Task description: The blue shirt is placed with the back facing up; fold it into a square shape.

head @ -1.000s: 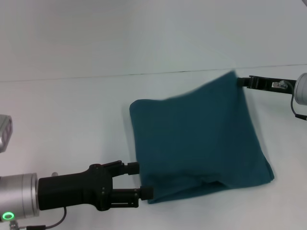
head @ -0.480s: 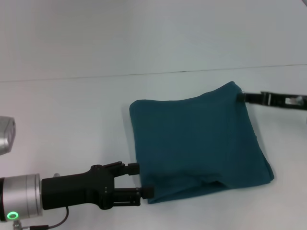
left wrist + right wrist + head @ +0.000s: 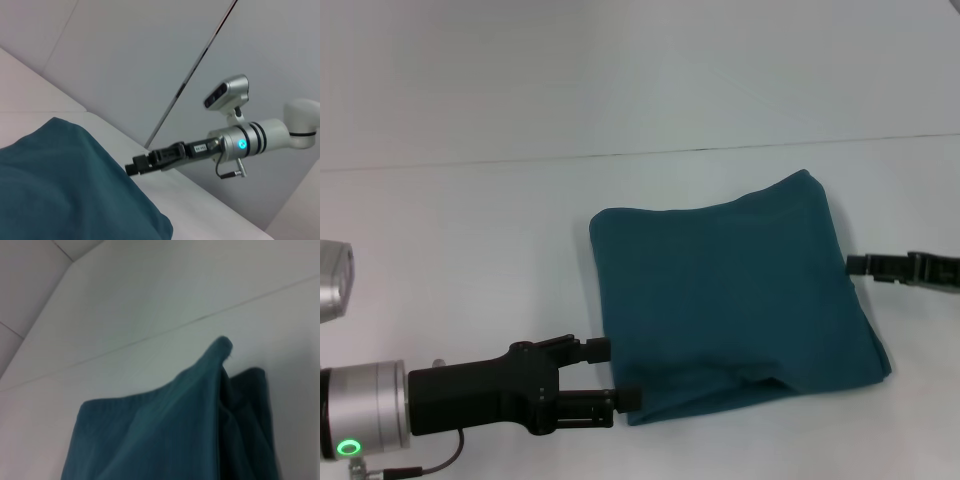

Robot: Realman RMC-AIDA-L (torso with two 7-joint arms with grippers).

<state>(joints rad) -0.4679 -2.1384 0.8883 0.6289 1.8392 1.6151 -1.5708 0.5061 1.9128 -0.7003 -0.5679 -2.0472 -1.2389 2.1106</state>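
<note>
While it lies folded into a rough square right of centre on the white worktop point(image 3: 470, 230), the blue shirt point(image 3: 730, 300) is free of the right pincer point(image 3: 860, 265)
Left pincer point(image 3: 618, 375), fingers parted, straddles its near-left corner; whether the right pincer's fingers are parted, I cannot tell

Looks like a robot test lab rather than a home. Bare white surface point(image 3: 470, 250) with nothing homely on it, plain pale panelled wall point(image 3: 150, 50) rising straight behind that surface, one dark seam point(image 3: 195, 75) running up the wall. Only two metal robot arms point(image 3: 260, 137) with glowing rings reaching in above the surface.
</note>
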